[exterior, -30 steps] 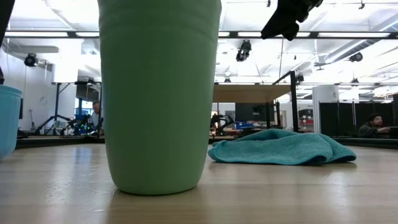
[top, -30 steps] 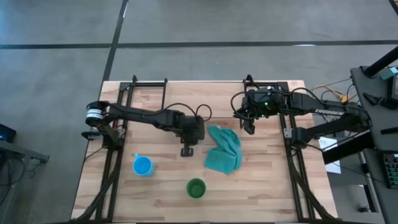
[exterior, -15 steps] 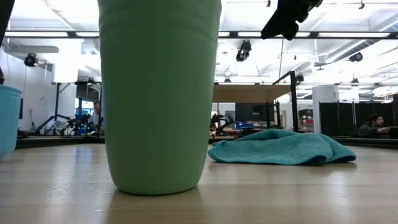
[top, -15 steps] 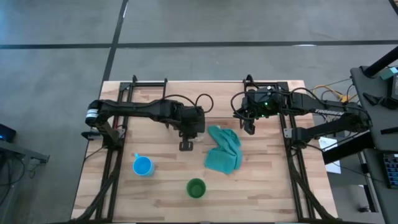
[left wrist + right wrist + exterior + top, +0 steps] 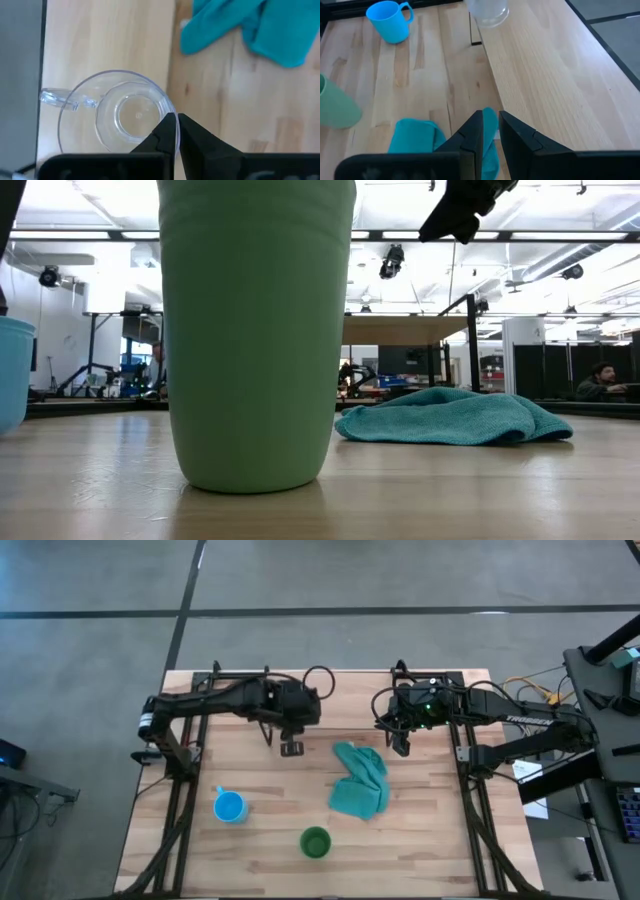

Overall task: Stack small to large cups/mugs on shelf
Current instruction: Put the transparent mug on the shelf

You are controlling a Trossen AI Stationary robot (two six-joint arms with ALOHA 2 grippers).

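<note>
My left gripper (image 5: 291, 748) is shut on the small clear glass cup (image 5: 125, 115), which has a handle (image 5: 57, 97). It holds the cup over the left end of the shelf's light board (image 5: 100, 50). The cup also shows in the right wrist view (image 5: 487, 10), by the shelf's edge. The blue mug (image 5: 230, 807) and the green cup (image 5: 316, 842) stand upright on the table, near left and near middle. My right gripper (image 5: 400, 748) waits at the far right, above the shelf (image 5: 535, 65), its fingers nearly together and empty. My left gripper pinches the glass cup's rim (image 5: 169, 111) on the side opposite the handle. One finger is inside the cup and one outside. The fingers come from above, pointing down. The cup is upright; I cannot tell whether its base touches the shelf board.
A crumpled teal cloth (image 5: 360, 782) lies on the table between the arms, in front of the shelf. A black shelf leg (image 5: 475, 35) stands at the board's left end. Black arm frames run along the table's left and right sides.
My left gripper has carried the glass cup from beside the teal cloth toward the table's far edge and slightly left, onto the area over the shelf's left end. It has stayed shut on the cup, which stays upright.
</note>
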